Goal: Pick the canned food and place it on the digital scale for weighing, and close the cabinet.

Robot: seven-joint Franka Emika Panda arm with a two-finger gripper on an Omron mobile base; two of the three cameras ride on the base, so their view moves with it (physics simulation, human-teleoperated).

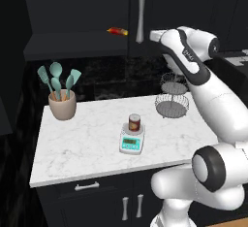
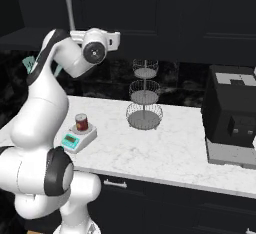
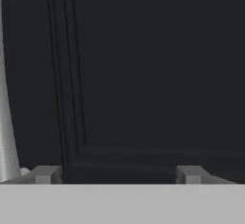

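Gripper (image 3: 116, 175) spread wide, holding nothing, its tips facing the black panelled cabinet (image 3: 158, 70) door, whose silver bar handle (image 3: 5, 98) stands just off one fingertip. Well below the hand, the canned food (image 1: 134, 122) sits upright on the digital scale (image 1: 132, 141).

Canned food (image 1: 134, 122) on digital scale (image 1: 131, 142), utensil crock (image 1: 62, 105) left, tiered basket (image 1: 172, 105) right

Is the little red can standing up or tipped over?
Standing up: the can sits upright on the scale, its round top up.
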